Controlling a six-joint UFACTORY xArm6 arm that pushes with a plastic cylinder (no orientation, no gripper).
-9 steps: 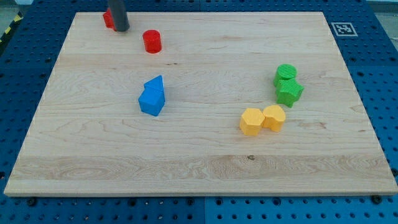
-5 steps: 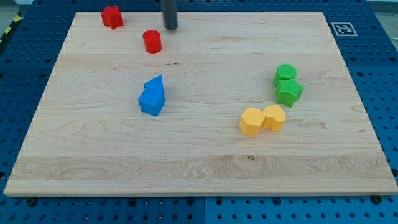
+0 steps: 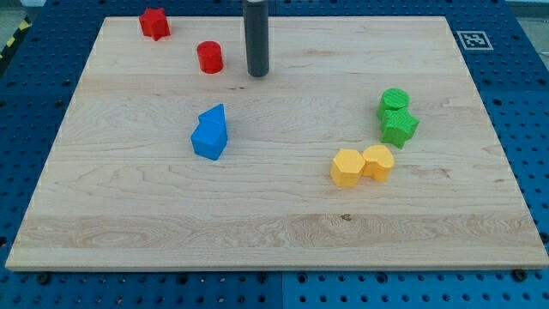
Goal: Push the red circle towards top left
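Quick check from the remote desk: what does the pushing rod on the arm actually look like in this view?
My tip ends a plain, straight rod: dark grey, round in section, smooth and slightly glossy. It runs up out of the view's top edge, so the arm above is hidden. No cables, labels or markings show on it, and there is no claw.

Red circle [image 3: 209, 57], dark tip [image 3: 257, 74] (pale wood board [image 3: 283, 215]).
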